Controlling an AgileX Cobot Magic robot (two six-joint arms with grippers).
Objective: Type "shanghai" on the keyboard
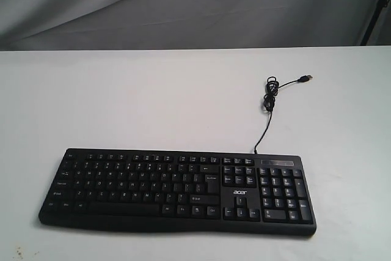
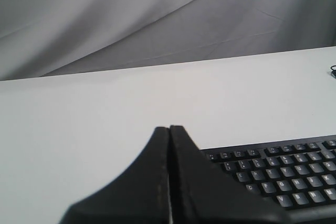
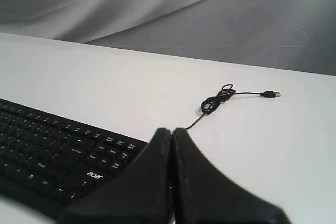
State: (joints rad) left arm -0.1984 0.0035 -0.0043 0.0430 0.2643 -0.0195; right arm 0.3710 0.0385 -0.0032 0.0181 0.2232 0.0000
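Observation:
The black keyboard [image 1: 177, 189] with white legends and an "acer" logo lies along the near edge of the white table [image 1: 153, 102]. Neither gripper shows in the exterior view. In the left wrist view my left gripper [image 2: 169, 128] is shut and empty, its two black fingers pressed together, hovering over the keyboard's [image 2: 278, 174] left end. In the right wrist view my right gripper [image 3: 171, 130] is likewise shut on nothing, held over the right part of the keyboard [image 3: 52, 156] near the number pad, which the fingers hide.
The thin black USB cable [image 1: 269, 99] runs from the keyboard's back edge to a small coil and ends in a loose plug [image 1: 305, 79]; the cable [image 3: 218, 98] also shows in the right wrist view. A grey cloth backdrop [image 1: 183, 4] hangs behind the table.

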